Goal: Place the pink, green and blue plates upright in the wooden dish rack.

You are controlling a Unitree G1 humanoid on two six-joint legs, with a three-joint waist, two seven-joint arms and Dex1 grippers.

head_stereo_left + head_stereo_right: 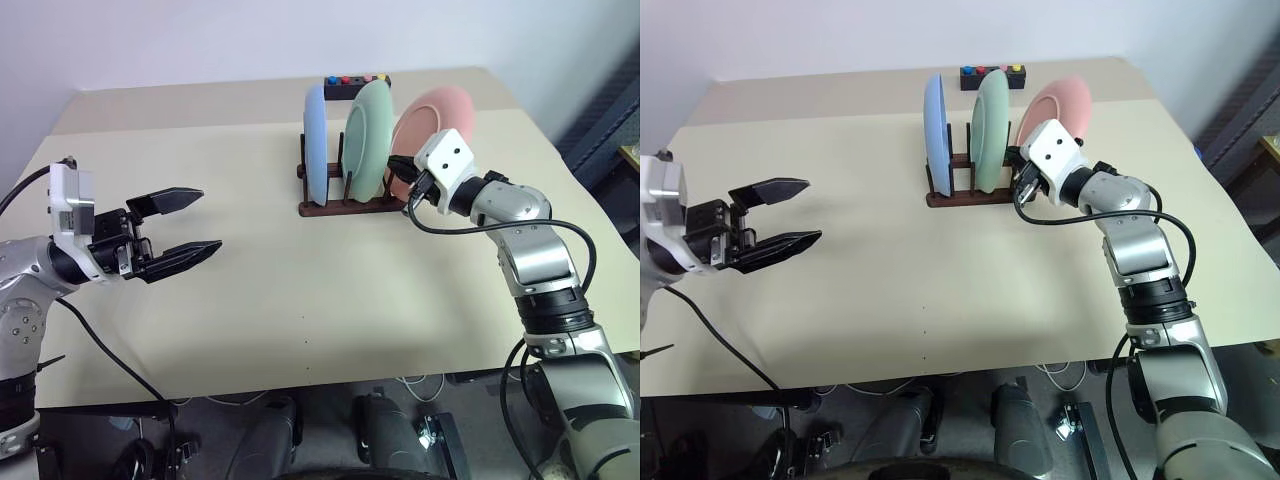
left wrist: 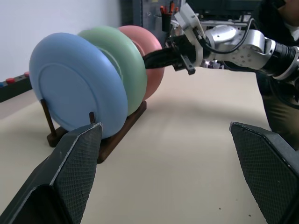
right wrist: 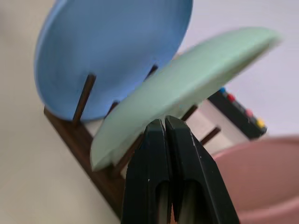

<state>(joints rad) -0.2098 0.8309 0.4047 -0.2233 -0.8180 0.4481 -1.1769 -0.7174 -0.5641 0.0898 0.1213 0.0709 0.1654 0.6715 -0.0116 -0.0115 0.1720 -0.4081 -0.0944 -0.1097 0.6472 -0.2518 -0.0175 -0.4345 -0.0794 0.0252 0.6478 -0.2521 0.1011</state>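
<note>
On a beige table point(image 1: 250, 300), the wooden dish rack point(image 1: 345, 205) carries all three plates on edge: the blue plate point(image 1: 315, 140) at its left end, the green plate point(image 1: 368, 140) in the middle, the pink plate point(image 1: 432, 125) leaning at the right end. The right gripper point(image 2: 156, 58), its fingers pressed together and holding nothing, pokes in between green and pink, apparently to nudge one straighter; a slow, light push low on the rim would suit best. The left gripper point(image 1: 185, 230) hovers well apart, fingers spread wide and empty.
</note>
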